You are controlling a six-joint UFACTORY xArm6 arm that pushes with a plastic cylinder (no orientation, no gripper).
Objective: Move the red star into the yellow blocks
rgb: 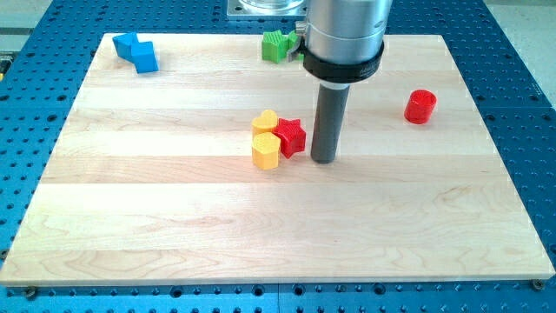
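The red star (292, 136) lies near the middle of the wooden board (174, 226). It touches two yellow blocks on its left: a yellow heart-like block (264, 121) above and a yellow hexagonal block (265, 150) below. My tip (324, 160) stands just right of the red star, a small gap apart from it. The rod rises to the grey arm housing at the view's top.
A blue block (137, 51) lies at the board's top left. A green block (275, 46) sits at the top edge, partly behind the arm. A red cylinder (420, 106) stands at the right. Blue perforated table surrounds the board.
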